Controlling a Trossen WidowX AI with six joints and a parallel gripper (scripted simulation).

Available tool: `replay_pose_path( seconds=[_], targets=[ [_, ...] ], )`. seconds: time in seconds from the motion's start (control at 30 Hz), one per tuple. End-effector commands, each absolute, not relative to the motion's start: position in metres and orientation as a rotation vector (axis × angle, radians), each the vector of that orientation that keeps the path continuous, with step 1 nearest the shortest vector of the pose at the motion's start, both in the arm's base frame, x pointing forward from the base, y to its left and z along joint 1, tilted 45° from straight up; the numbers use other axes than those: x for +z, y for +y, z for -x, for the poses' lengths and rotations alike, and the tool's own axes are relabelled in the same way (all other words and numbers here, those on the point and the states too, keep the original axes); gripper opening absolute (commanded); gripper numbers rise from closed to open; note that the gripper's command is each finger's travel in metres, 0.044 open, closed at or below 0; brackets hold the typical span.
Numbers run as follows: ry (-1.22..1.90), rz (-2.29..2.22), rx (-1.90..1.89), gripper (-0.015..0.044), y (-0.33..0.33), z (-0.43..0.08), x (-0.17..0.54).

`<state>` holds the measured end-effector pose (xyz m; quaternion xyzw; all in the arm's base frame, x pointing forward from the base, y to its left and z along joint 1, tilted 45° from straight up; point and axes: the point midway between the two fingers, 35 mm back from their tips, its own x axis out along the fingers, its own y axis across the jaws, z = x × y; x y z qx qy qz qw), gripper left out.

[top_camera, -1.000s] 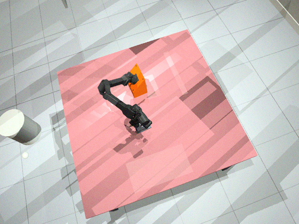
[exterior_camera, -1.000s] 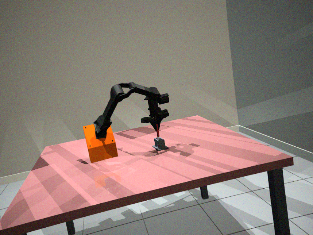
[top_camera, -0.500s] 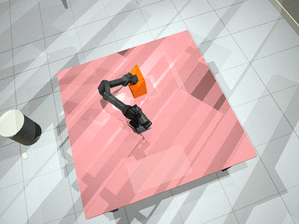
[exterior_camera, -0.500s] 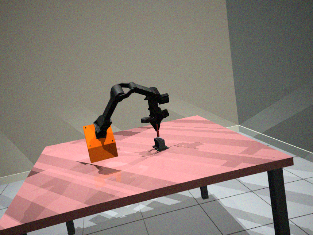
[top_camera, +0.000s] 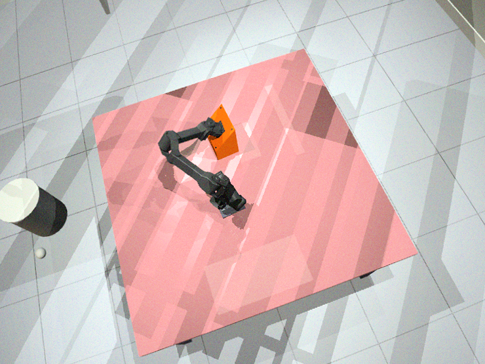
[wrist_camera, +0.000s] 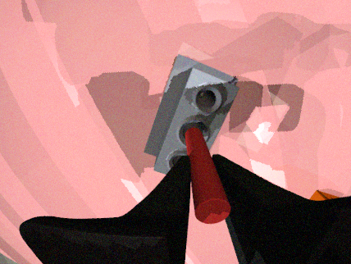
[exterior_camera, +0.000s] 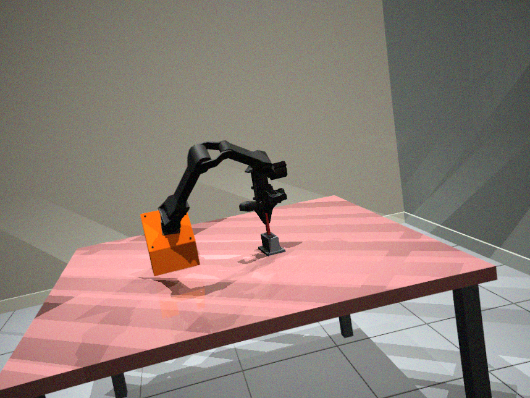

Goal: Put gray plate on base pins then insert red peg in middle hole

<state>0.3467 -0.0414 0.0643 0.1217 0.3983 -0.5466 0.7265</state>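
The gray plate point(wrist_camera: 181, 116) point(exterior_camera: 269, 236) lies on the gray base point(exterior_camera: 278, 251) and looks flat. Its three holes show in the wrist view; a pin end seems to show in the far one, and my left finger partly covers the near one. My gripper point(wrist_camera: 200, 161) point(exterior_camera: 267, 220) is shut on the red peg point(wrist_camera: 207, 184) point(exterior_camera: 267, 227), above the plate. The peg is nearly upright, and its lower end is at the middle hole. Whether its tip has entered the hole cannot be told. The arm mostly hides plate and peg in the top view.
The orange block point(top_camera: 228, 142) point(exterior_camera: 175, 256) under the arm's mount stands on the pink table point(top_camera: 329, 215) point(exterior_camera: 342, 274), on the side of the arm's shoulder. A white-topped cylinder point(top_camera: 18, 200) and a small pale ball point(top_camera: 40, 253) are on the floor beside the table.
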Motion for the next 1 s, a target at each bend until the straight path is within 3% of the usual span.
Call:
replay_pose_path(
  seconds=[0.0,0.97],
  targets=[
    [0.876,-0.259,-1.203,0.0,-0.0458,-0.3471,0.0608],
    [0.88,-0.266,-1.208,0.0,-0.0455,-0.3471,0.06]
  ],
)
